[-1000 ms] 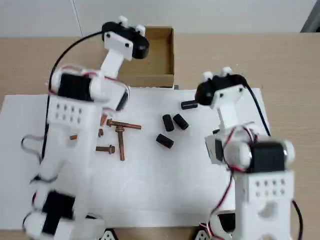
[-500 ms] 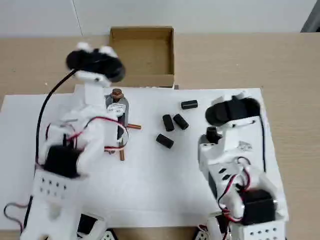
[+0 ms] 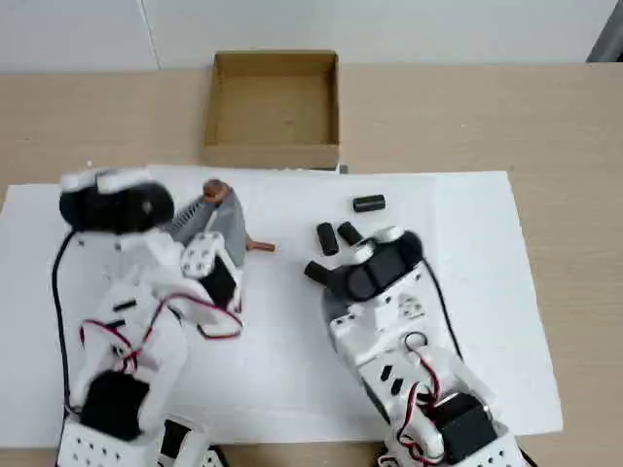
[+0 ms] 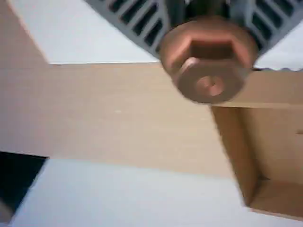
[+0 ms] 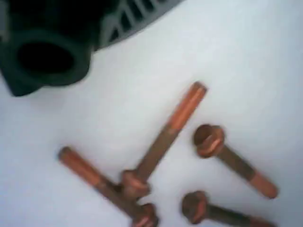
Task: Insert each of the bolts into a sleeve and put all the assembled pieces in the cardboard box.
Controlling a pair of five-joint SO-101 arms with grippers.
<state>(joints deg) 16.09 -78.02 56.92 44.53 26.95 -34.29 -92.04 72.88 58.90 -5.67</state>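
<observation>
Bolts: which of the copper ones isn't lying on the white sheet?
The bolt gripped in the left end effector, held up in the air near the cardboard box. The other four bolts lie flat on the white sheet.

This looks like a robotics lab or a hobbyist's test bench, though little of the room shows. A light wooden table [image 3: 545, 117] runs across the frame, with a plain white wall [image 3: 438, 29] along the top edge. A white paper sheet [image 3: 487, 292] serves as a work mat, and loose red wiring [image 3: 209, 316] hangs exposed at lower left.
</observation>
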